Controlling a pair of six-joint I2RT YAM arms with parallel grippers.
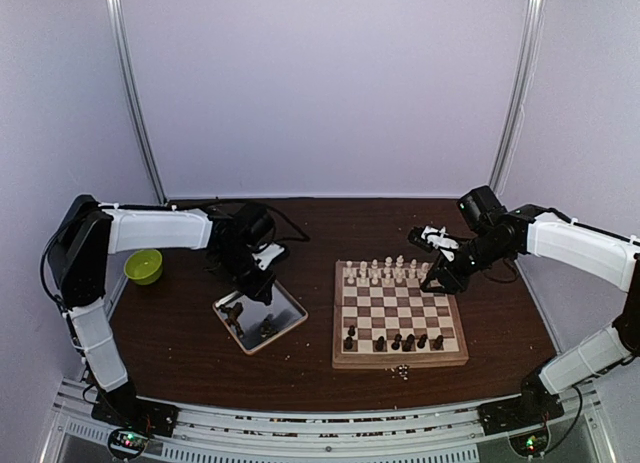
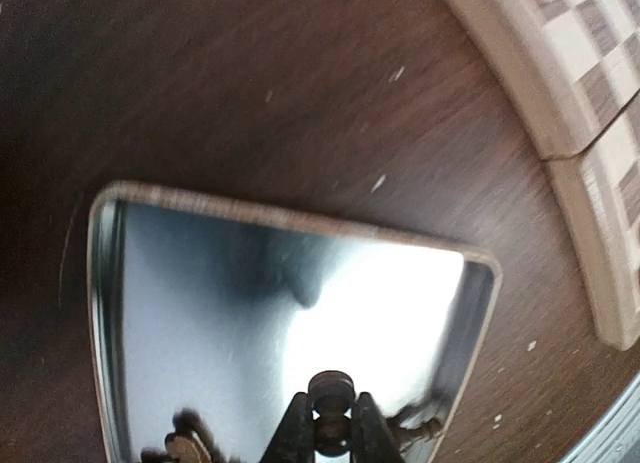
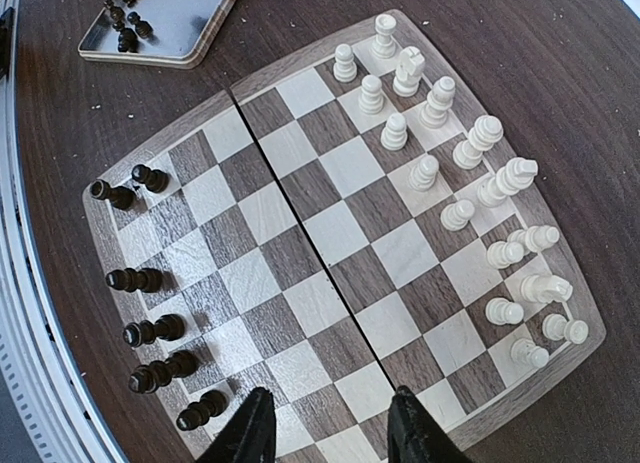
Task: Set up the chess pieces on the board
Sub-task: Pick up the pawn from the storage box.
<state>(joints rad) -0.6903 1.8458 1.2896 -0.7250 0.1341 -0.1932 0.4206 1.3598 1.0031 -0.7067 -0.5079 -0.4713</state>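
The chessboard (image 1: 400, 313) lies flat on the dark table (image 1: 180, 343), at about 3 o'clock from the table's middle in the top view. Its two ranks on the 12 o'clock side are filled with cream pieces (image 1: 385, 273), all upright. Along the 6 o'clock edge only a partial row of dark pieces (image 1: 408, 341) is set, with gaps between them.

A square metal tray (image 1: 285, 323) is placed at 9 o'clock of the board, apart from it, and a few loose dark pieces (image 3: 125, 23) are seen inside it. Over the tray's far part the left end effector (image 2: 330, 433) is held, its fingers (image 2: 297, 433) drawn together and clamped on a single dark piece (image 2: 330, 388) with a round head.

The right end effector (image 3: 335, 433) is held above the board's 2 o'clock corner, its fingers (image 3: 250, 428) spread apart with nothing between them.

A green bowl (image 1: 143, 266) is seen at 10 o'clock of the tray, well apart from it.
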